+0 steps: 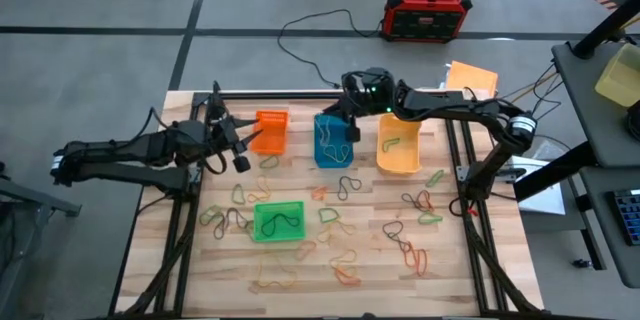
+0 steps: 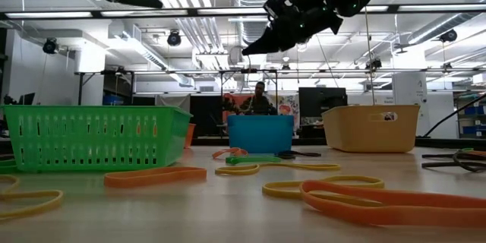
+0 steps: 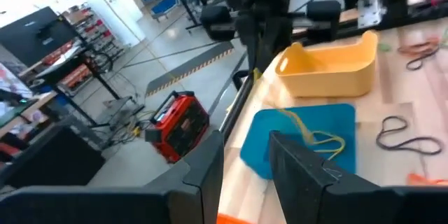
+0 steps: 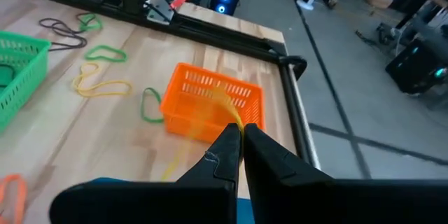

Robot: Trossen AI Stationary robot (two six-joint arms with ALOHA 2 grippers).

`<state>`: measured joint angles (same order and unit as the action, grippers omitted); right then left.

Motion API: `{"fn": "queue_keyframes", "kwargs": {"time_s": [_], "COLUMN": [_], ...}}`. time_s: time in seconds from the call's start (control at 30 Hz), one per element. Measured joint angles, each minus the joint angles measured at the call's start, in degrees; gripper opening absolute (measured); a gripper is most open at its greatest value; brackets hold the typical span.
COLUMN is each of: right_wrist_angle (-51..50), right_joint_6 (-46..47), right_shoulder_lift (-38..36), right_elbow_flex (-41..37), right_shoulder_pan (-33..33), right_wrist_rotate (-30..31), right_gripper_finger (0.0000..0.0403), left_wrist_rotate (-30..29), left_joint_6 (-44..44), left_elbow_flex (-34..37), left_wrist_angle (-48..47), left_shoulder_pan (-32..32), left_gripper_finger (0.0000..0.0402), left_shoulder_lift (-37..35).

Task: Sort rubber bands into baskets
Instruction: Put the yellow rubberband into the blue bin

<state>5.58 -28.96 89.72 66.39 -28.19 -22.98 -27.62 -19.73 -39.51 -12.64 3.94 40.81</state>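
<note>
The right gripper [image 4: 241, 134] hung above the blue basket [image 1: 332, 140], its two fingers pressed together on a yellow rubber band [image 4: 227, 112] that trailed from the tips. From table height the same gripper [image 2: 254, 48] showed high over that basket [image 2: 260, 134]. In the left wrist view a yellow band [image 3: 315, 136] appeared over the blue basket [image 3: 301, 140].

The left gripper [image 1: 240, 150] hovered just beside the orange basket [image 1: 270, 131] at the far left of the table [image 1: 450, 260], its fingers [image 3: 210, 161] spread apart and holding nothing.

Along the far edge the orange, blue and yellow-orange basket [image 1: 398, 144] stood in a row, the last with a green band [image 1: 393, 143] inside. The green basket [image 1: 277, 221] sat nearer the middle of the table with a dark band [image 1: 285, 222] in it.

Loose rubber bands [image 1: 410, 250] in orange, red, green, yellow and dark brown lay scattered over the wood between and in front of the baskets, thickest on the right side. At table height orange and yellow bands [image 2: 380, 197] lay close to the camera.

Beyond the table a red-and-black box [image 1: 427, 10] stood on the floor with black cables [image 1: 310, 25] running from it. A person [image 2: 260, 100] sat in the room behind.
</note>
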Motion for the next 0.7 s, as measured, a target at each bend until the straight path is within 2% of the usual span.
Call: {"fn": "queue_keyframes", "kwargs": {"time_s": [0.1,0.2,0.33,0.6,0.7], "right_wrist_angle": [-0.2,-1.1,-0.7,-0.9,-1.4], "right_joint_6": [-2.3,-2.9,-1.0,9.0,11.6], "right_shoulder_lift": [-0.8,-1.4,-1.8,-1.9,-1.7], "right_elbow_flex": [0.4,2.1,4.2,5.8,5.3], "right_shoulder_pan": [-1.1,-3.5,-7.4,-11.2,-11.3], "right_wrist_rotate": [-0.1,0.0,-3.5,-15.9,-18.0], "right_gripper_finger": [0.0009,0.0009,0.0009,0.0009,0.0009], "left_wrist_rotate": [-1.7,-0.9,7.6,30.6,33.1], "left_joint_6": [-2.8,-5.8,-6.3,-3.1,-3.2], "left_elbow_flex": [0.0,0.0,0.0,-0.1,-0.1], "left_wrist_angle": [1.4,6.3,8.6,9.9,9.8], "left_shoulder_pan": [2.9,7.8,14.4,26.6,28.9], "left_gripper_finger": [0.0099,0.0093,0.0085,0.0078,0.0078], "left_shoulder_lift": [1.0,1.8,3.3,6.3,8.1]}}
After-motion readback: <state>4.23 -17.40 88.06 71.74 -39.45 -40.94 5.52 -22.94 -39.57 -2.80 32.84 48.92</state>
